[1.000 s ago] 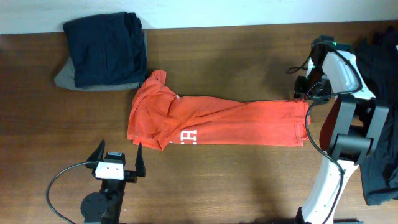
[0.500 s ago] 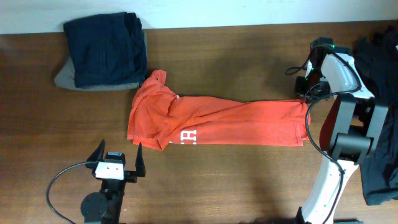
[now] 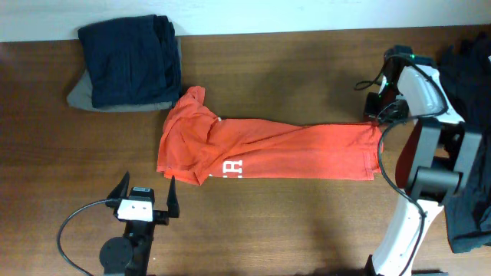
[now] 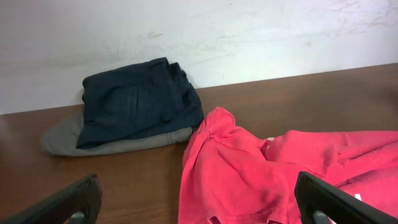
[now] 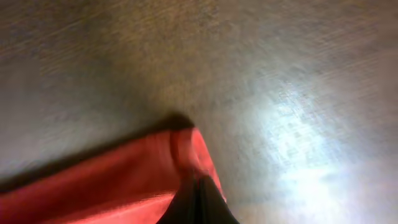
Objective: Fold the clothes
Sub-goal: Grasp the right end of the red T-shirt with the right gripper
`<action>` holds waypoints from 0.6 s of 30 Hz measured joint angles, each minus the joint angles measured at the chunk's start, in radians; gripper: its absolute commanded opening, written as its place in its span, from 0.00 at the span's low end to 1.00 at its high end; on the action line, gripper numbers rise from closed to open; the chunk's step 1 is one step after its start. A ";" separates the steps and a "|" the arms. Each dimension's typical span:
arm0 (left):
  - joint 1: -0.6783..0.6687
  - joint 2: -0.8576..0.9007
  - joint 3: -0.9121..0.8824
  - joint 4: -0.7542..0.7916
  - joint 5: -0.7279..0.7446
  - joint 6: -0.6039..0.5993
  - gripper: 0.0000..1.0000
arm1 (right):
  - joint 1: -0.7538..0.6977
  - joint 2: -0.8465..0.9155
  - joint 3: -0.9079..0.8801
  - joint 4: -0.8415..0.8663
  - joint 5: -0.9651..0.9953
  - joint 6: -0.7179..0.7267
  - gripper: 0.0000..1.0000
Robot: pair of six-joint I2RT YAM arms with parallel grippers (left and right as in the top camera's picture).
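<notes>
table [image 3: 291, 69]: dark wood, visible grain, satin finish, throws glare in the right wrist view. T-shirt [image 3: 307, 153]: orange-red cloth, soft, matt, creased; white lettering [image 3: 232, 167] printed flat. navy garment [image 3: 130, 61]: denser matt cloth. grey garment [image 3: 79, 97]: matt too. black garment [image 3: 472, 115]: matt cloth. wall [image 4: 249, 31]: white, matt, scuffed. left gripper [image 3: 148, 182] fingers [image 4: 68, 202]: matt black plastic. right arm shell [image 3: 423, 86]: smooth white plastic.

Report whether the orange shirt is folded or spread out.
Partly folded: the orange shirt lies as a long narrow strip, crumpled at one end.
</notes>
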 measured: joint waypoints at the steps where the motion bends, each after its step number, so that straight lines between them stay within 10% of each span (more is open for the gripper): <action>1: 0.000 0.000 0.000 0.000 0.000 0.000 0.99 | 0.000 -0.023 -0.002 -0.010 0.000 0.006 0.05; 18: 0.000 0.000 0.000 0.000 0.000 0.000 0.99 | 0.000 -0.185 -0.003 -0.131 -0.112 0.021 0.04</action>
